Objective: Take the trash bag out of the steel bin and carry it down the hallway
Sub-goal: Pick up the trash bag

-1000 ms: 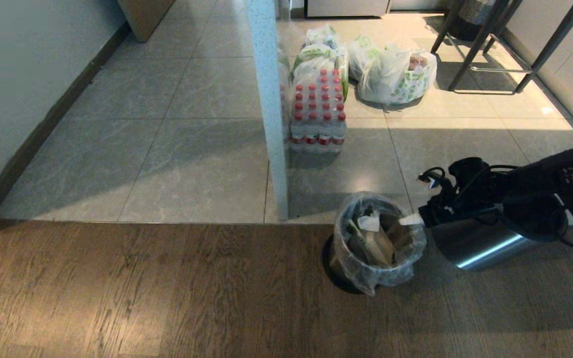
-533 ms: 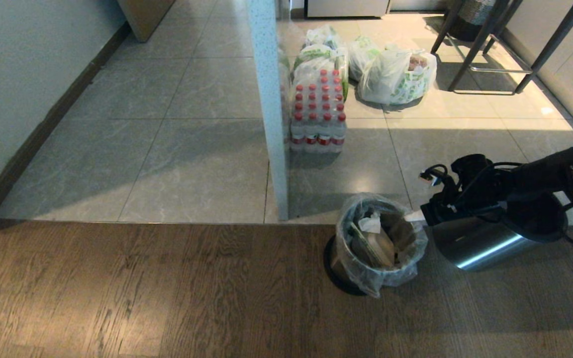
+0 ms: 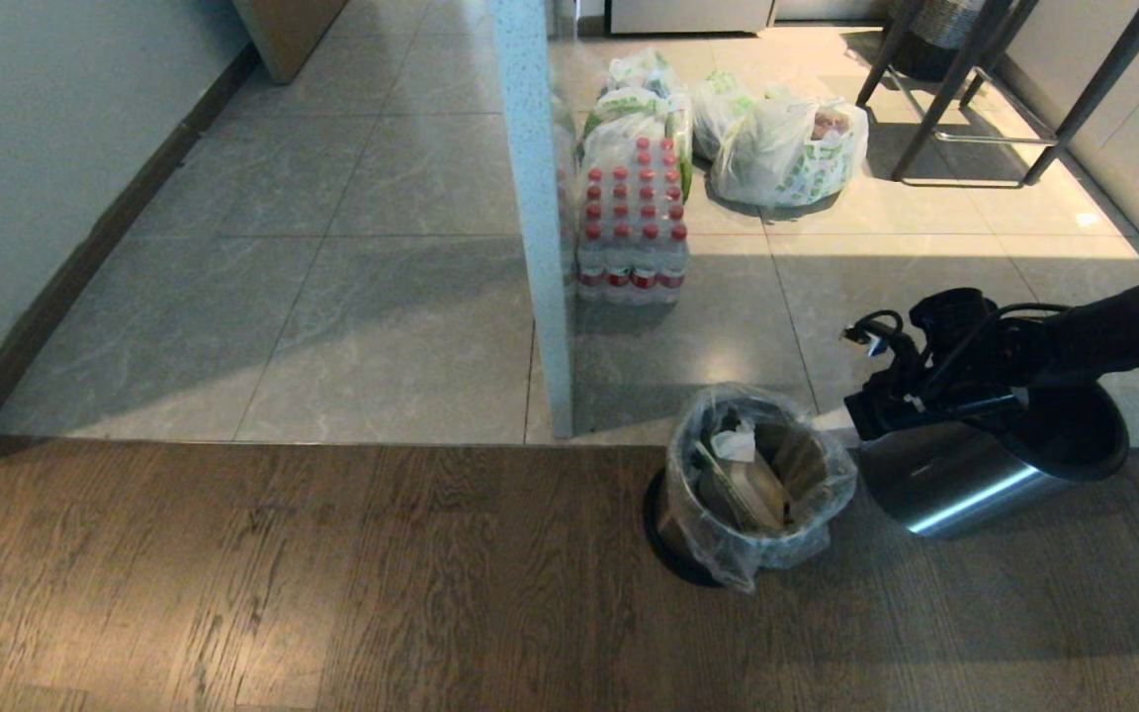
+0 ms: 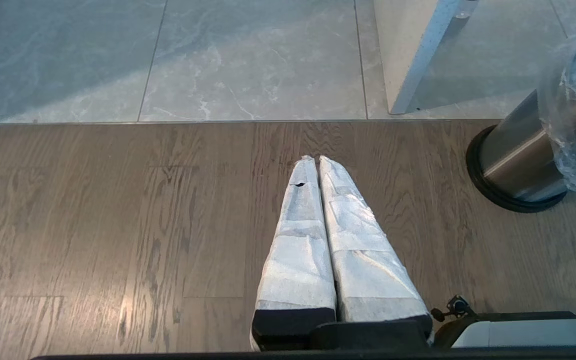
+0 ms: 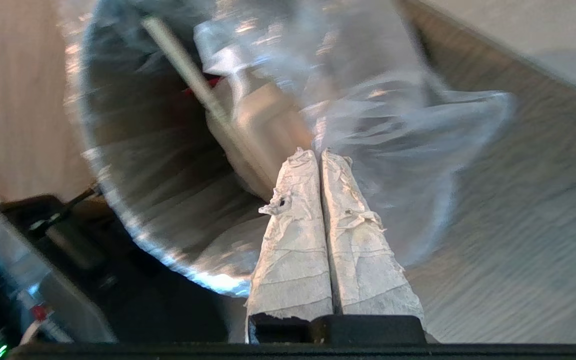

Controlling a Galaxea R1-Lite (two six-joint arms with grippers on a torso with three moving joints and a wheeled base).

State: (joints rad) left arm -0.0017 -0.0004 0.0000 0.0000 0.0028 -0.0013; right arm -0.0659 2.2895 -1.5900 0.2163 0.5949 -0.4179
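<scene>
The steel bin stands on the wood floor beside a white post, and its brushed side and black foot ring also show in the left wrist view. The clear trash bag lines it and is folded over the rim, with cardboard and paper inside. My right gripper is at the bin's right rim. In the right wrist view its fingers are shut, with the bag's film drawn taut from their tips. My left gripper hangs shut over bare wood planks, left of the bin. The tiled hallway runs ahead on the left.
A second steel can with a black rim sits under my right arm. The white post stands just behind the bin. Behind it are a pack of red-capped bottles, white grocery bags and chair legs. A wall with a dark baseboard lines the left.
My right gripper has closed at the bag's rim. The arm has drawn back a little to the right and up, and the bag's right edge has stretched with it.
</scene>
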